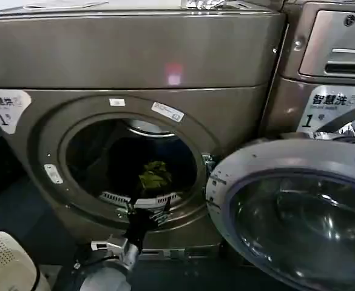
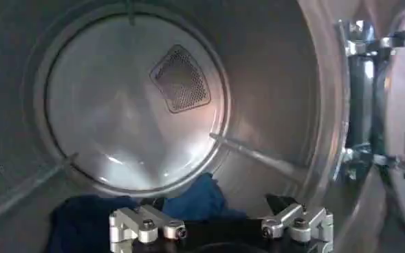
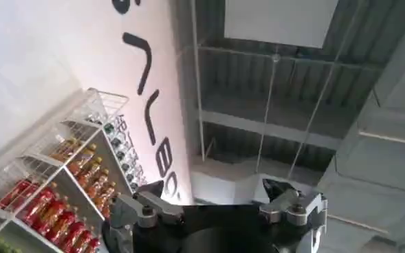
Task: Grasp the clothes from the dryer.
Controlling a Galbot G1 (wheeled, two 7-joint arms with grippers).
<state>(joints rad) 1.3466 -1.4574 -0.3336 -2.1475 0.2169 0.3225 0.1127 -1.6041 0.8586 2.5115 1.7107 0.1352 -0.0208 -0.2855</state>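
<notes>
Clothes [image 1: 155, 176], a dark blue wad, are seen low in the dryer [image 1: 135, 60] drum, just beyond the left gripper [image 1: 145, 213], whose jaws are spread wide at the drum's lower lip. A snag on that lip could be risked, or the fabric missed if closing comes short.

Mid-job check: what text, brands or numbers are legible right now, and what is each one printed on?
"LG": panel of the neighbouring machine, upper right in the head view.
"1" with Chinese characters: white sticker on the dryer, left of its mouth.
"1" with Chinese characters: a like sticker on the LG machine.
Small white labels on the drum rim: too small to read.
Large dark wall lettering in the right wrist view: cut off, unreadable.
</notes>
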